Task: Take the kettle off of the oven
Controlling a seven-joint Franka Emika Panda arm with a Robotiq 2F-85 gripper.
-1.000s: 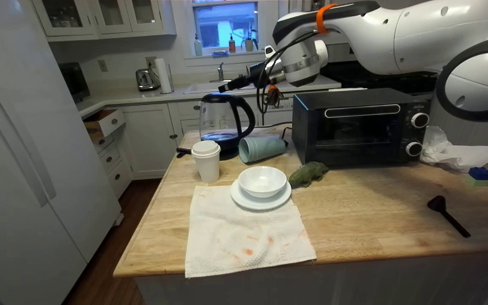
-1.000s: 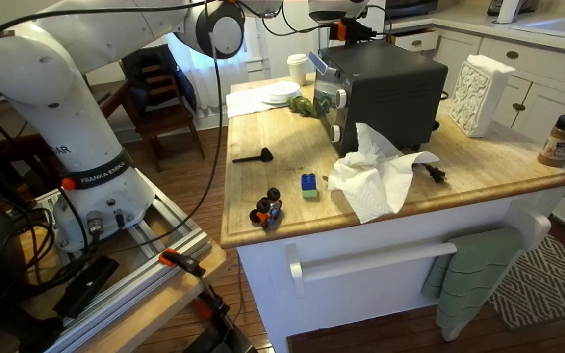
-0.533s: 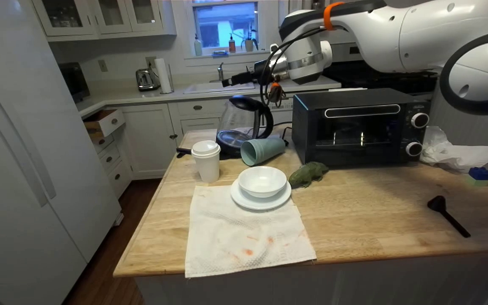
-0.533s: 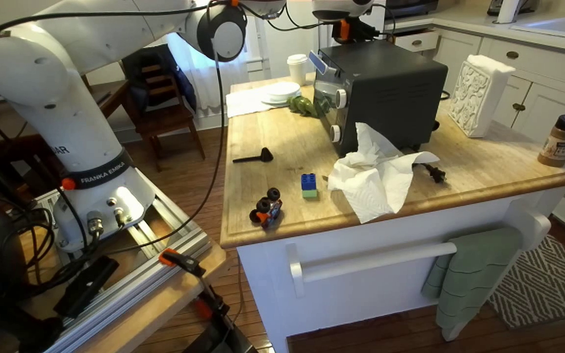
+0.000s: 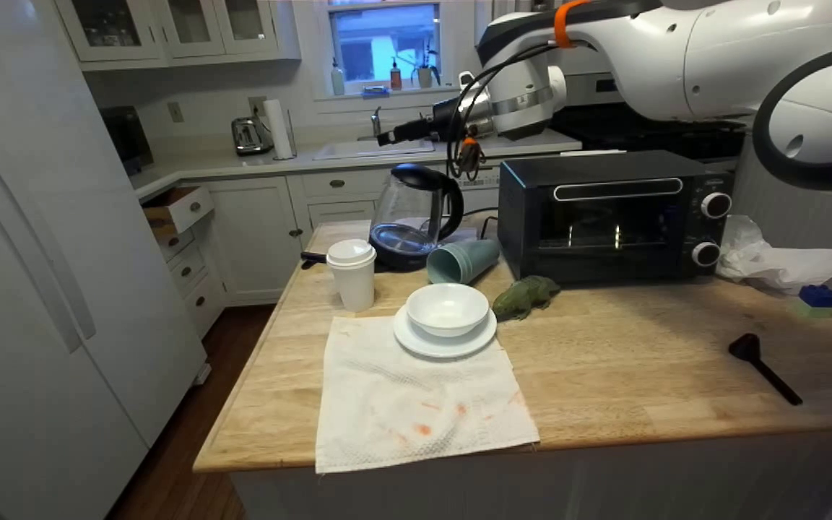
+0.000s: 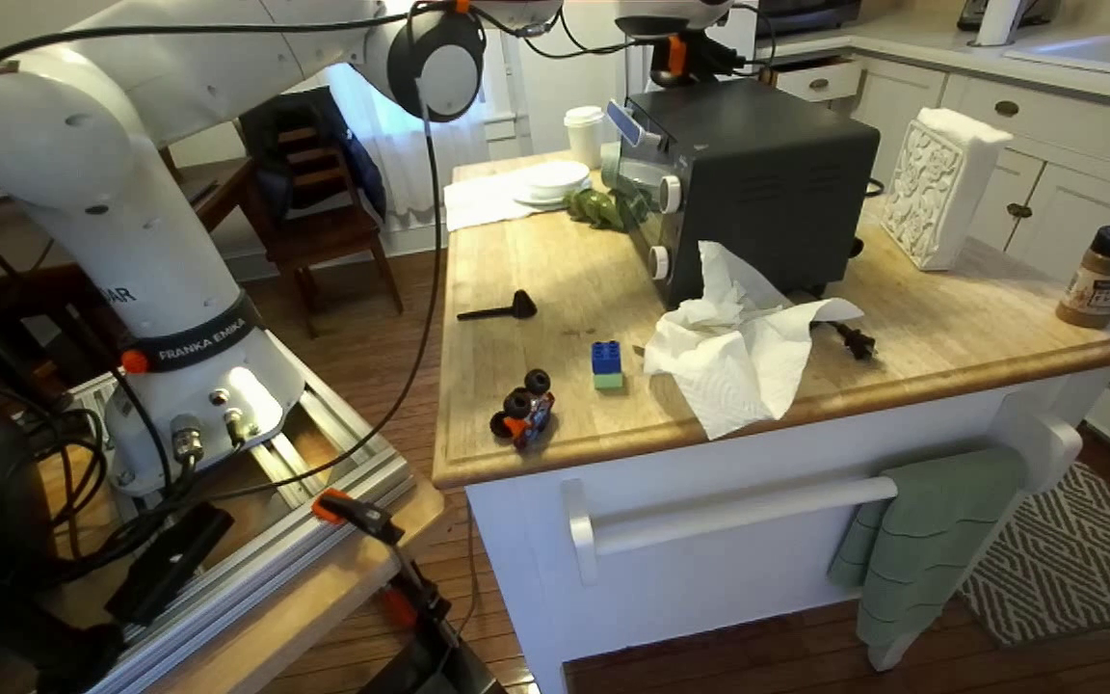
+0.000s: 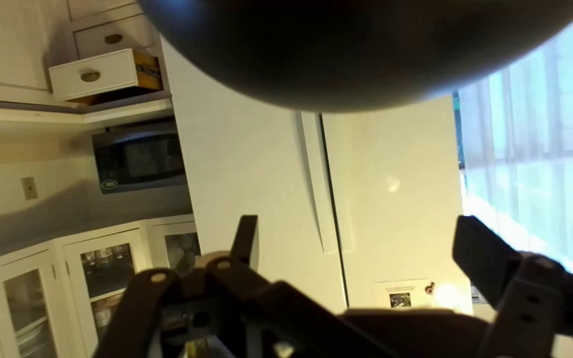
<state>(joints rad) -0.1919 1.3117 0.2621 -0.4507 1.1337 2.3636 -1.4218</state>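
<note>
At nine o'clock from the oven [image 5: 607,220], the kettle [image 5: 407,217] has edged toward three; the end effector [image 7: 355,236] gapes empty; removal looks done.

Kettle [image 5: 407,217] partly hidden behind teal cup [image 5: 468,260]

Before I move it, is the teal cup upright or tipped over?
Tipped over: in an exterior view, the teal cup lies on its side beside the kettle, its mouth facing sideways.
</note>
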